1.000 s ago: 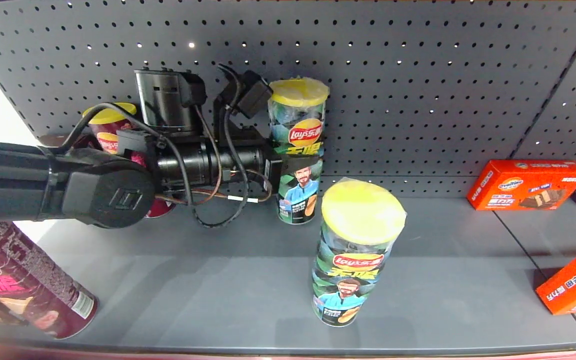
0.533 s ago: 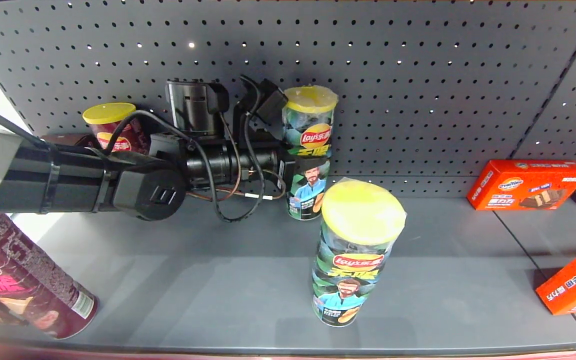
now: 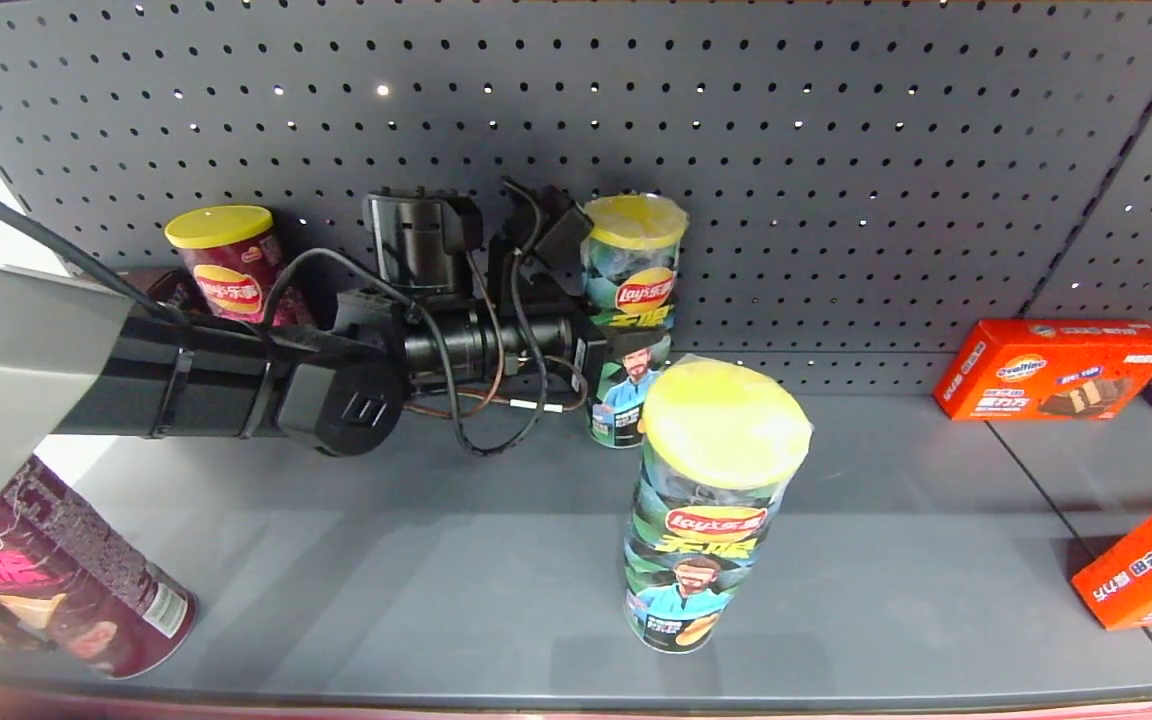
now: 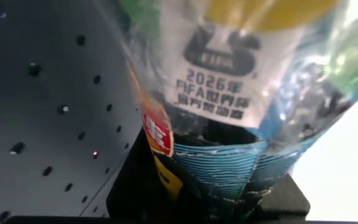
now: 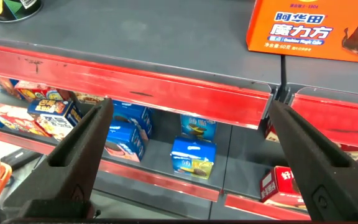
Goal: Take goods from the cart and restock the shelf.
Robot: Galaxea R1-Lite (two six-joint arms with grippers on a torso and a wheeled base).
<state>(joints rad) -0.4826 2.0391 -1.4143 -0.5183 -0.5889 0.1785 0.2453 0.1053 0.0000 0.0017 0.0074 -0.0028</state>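
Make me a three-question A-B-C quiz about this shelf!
1. Where is the green can that the left gripper holds?
A. At the back, by the pegboard.
B. On the floor.
C. In a basket.
2. What colour is the front can's lid?
A. Blue.
B. Yellow.
C. White.
3. How are the right gripper's fingers?
A. Shut on a can.
B. Shut on a box.
C. Open, empty.
Answers: A, it is right by the pegboard; B, its top is yellow; C, a wide gap lies between them.
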